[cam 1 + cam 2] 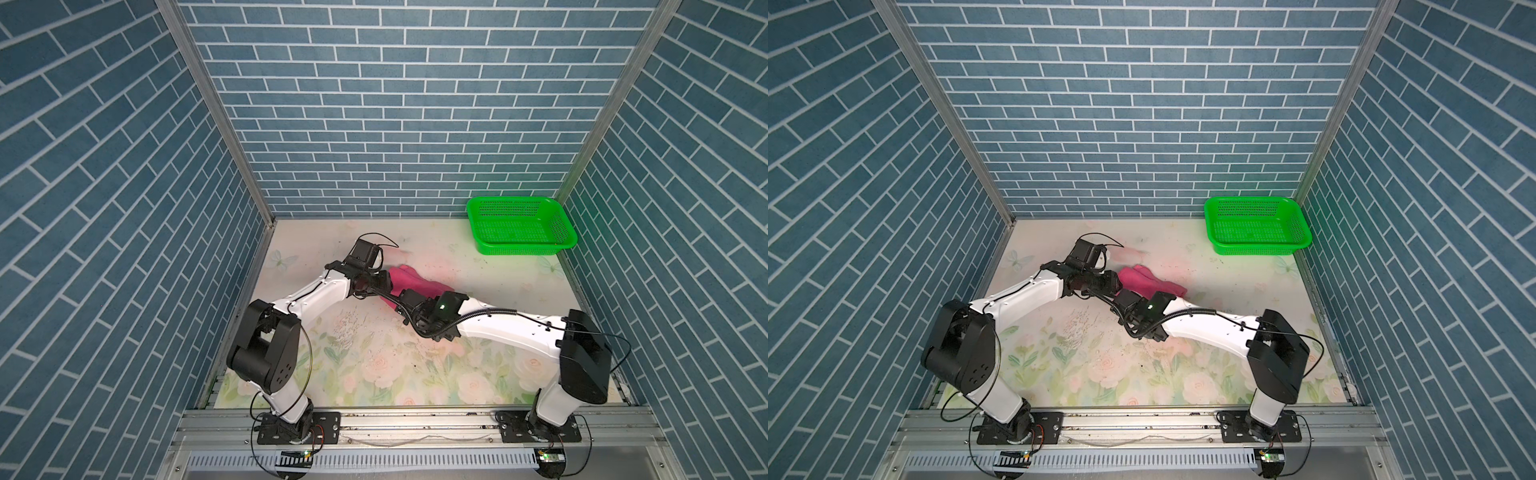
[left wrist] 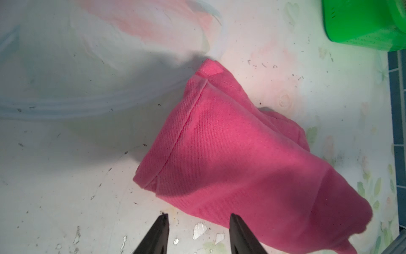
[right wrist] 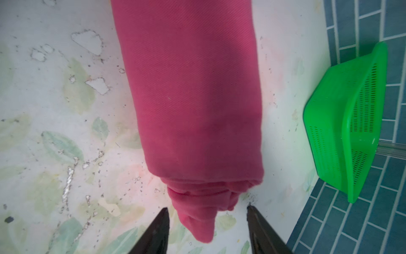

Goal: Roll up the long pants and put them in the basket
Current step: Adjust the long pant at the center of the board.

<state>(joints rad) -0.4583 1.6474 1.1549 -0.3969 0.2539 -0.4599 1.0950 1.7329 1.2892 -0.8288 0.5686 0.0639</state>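
I judge the pants [image 1: 411, 282] not yet rolled, lying apart from the basket [image 1: 528, 248]; left gripper [image 2: 198, 216] and right gripper [image 3: 207, 210] flank the folded strip's ends, fingers apart, holding nothing.

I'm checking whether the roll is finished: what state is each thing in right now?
Bright magenta-pink soft cloth long pants: folded into a long strip, not rolled up, lying on the floral table.
Green plastic mesh basket: upright, empty, apart from the pants.
Left gripper: open, at the strip's edge, gripping nothing.
Right gripper: open, jaws either side of the strip's tapered end, not clamped.
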